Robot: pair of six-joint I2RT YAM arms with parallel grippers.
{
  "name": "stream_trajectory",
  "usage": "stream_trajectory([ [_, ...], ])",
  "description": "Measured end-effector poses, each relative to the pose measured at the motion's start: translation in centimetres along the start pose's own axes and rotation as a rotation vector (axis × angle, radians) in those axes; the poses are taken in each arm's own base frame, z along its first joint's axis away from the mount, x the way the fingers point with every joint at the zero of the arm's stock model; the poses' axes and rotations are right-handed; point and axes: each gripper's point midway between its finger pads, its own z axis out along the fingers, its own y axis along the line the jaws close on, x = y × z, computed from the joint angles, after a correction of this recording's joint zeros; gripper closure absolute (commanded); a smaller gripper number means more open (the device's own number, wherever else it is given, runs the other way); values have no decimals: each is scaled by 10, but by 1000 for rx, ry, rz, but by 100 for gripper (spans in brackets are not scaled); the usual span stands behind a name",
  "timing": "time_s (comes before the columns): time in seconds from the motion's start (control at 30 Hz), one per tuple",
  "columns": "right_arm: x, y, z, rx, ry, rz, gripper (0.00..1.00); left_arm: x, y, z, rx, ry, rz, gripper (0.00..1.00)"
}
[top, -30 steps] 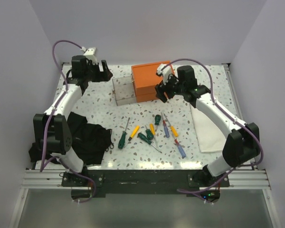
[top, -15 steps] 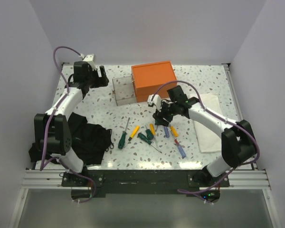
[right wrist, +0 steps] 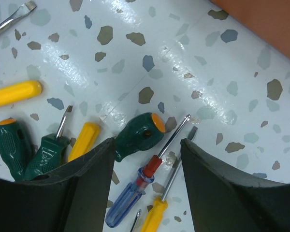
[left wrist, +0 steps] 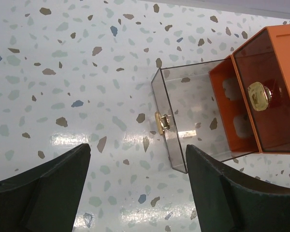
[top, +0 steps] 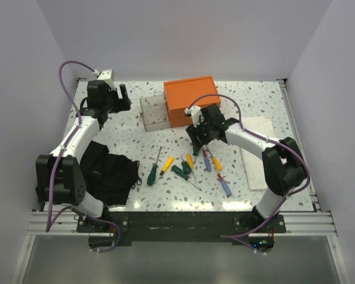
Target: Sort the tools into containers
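The tools [top: 189, 165] lie in a loose bunch on the desk [top: 254, 100], a little way in front of the orange box [top: 191, 100], on the side near the arms. None of them looks to be in a container yet, so I think the sorting is only starting.

The right end effector [right wrist: 149, 145] hangs low between the orange box and the bunch. Its two fingers are wide apart and hold nothing. A short, fat green screwdriver [right wrist: 140, 133] sits right between them. A red-and-blue screwdriver [right wrist: 130, 193] lies just beside it, with its thin shaft close by.

The step looks like picking up the green one. Next, the fingers need to drop down and close on its handle only, not on the shaft beside it.

The clear bin [left wrist: 183, 121] touches the left side of the orange box. The left end effector [left wrist: 135, 154] hovers to the left of the bin, fingers apart, holding nothing.
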Motion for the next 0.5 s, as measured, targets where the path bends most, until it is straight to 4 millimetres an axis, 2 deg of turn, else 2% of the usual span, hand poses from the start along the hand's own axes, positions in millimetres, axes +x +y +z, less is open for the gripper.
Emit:
stream_trajectory([
  [0.17,0,-7,-1,51,5,38,43,8,6,-2,-29,10,0,15],
  [0.27,5,-10,-3,73,20,32,48,13,9,-2,-41,18,1,15],
  [0.4,26,-12,-11,97,65,5,57,16,11,-2,-50,22,4,14],
  [0.5,41,-10,-18,94,97,1,57,15,12,-2,-52,22,11,14],
])
